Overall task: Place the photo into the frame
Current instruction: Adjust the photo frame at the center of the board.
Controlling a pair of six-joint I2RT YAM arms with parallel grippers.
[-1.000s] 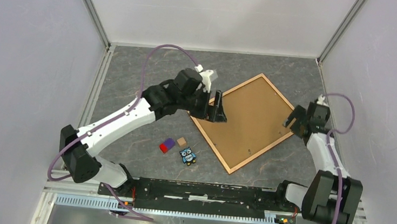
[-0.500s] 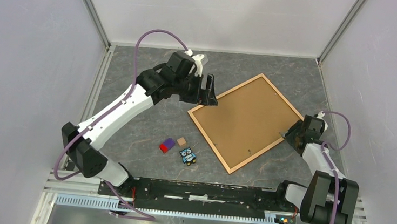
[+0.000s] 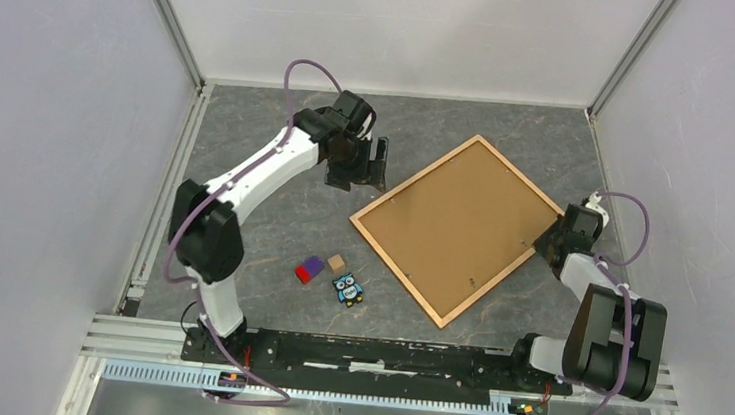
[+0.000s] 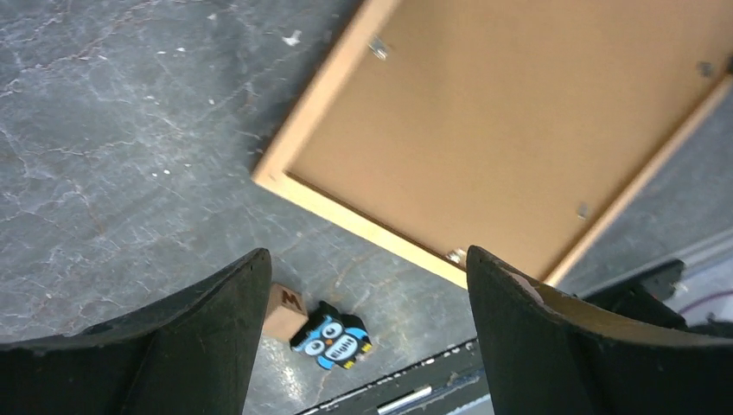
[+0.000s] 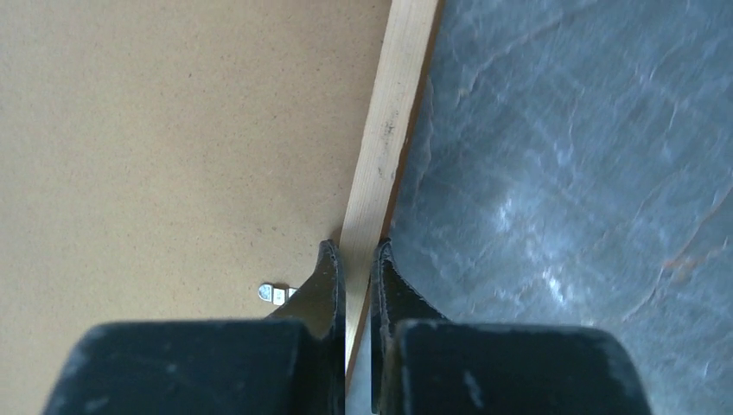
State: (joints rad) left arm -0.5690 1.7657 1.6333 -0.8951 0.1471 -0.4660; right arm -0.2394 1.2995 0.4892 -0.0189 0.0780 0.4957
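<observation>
Frame (image 3: pixel 394 271) lies back-up, right of table centre, with the brown backing board (image 3: pixel 457 225) seated in it. Photo not in sight. Right gripper (image 5: pixel 356 255) is clenched on the frame's right rail. Left gripper (image 3: pixel 375 165) is spread, hovering off the far-left side. My guess is the right one's turning the frame. Next, the frame needs turning further.

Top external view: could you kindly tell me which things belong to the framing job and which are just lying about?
Job: the frame, face down with its backing board; right gripper, clamped on its moulding; left gripper, open. The photo isn't visible.
Lying about: owl figure; red-purple block; tan cube.
</observation>
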